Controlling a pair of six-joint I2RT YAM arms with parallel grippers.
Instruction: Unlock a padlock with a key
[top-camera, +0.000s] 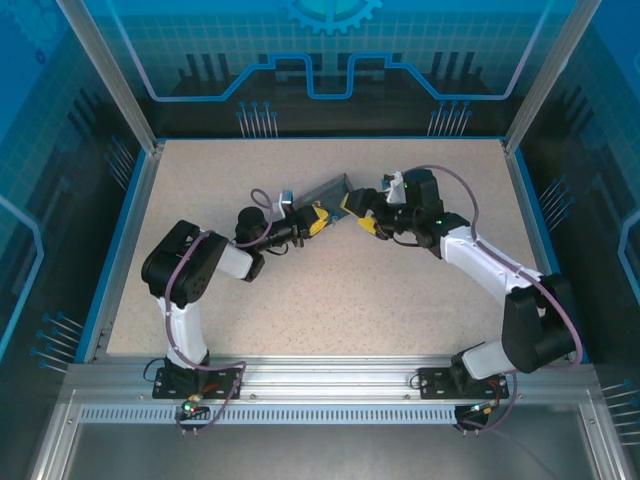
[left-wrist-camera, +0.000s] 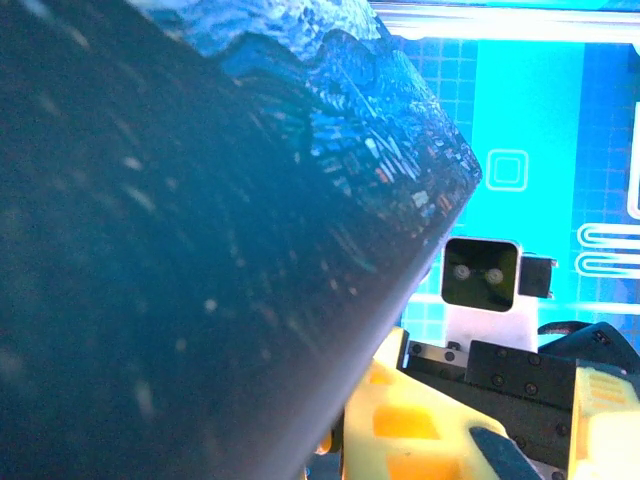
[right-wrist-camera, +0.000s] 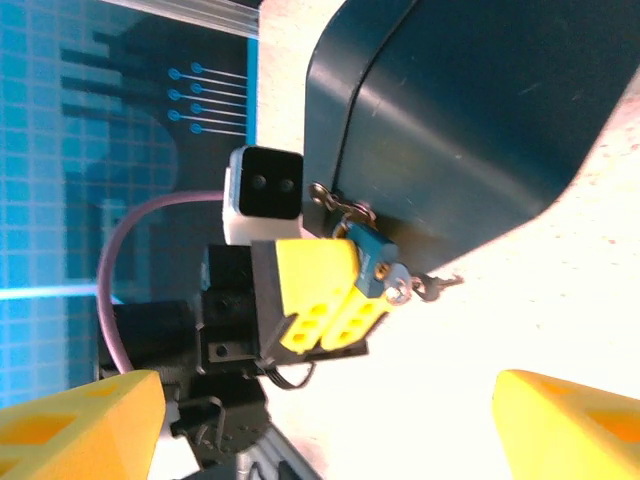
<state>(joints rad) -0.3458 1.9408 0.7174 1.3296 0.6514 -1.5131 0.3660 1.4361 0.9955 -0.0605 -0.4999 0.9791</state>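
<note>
Two arms meet at the middle of the speckled beige table (right-wrist-camera: 560, 300), beside a large dark blue-grey box with rounded corners (right-wrist-camera: 470, 120).

On the left, the left gripper (right-wrist-camera: 355, 290) has its yellow fingers pressed together on the small bluish metal padlock (right-wrist-camera: 366, 256), holding it by its body against the side of the box. The padlock's thin shackle (right-wrist-camera: 335, 200) points up toward the box; whether it is hooked through anything there is too small to tell. From the padlock's lower end a thin silvery metal key (right-wrist-camera: 428, 288) pokes out to the right, seated in the keyway with its bow hanging free.

Further right, the right gripper (top-camera: 360, 215) has its yellow fingers spread wide and holds nothing. It faces the key with open table between them.

The risks lie in the next grasp. The key is a sliver, so wide fingers closing slightly off line could pinch air, or knock the bow sideways and pull the key out of the keyway. A hard push could also twist the padlock in the left fingers, since they hold only a small part of it. Turning the key off its axis might bind it.
</note>
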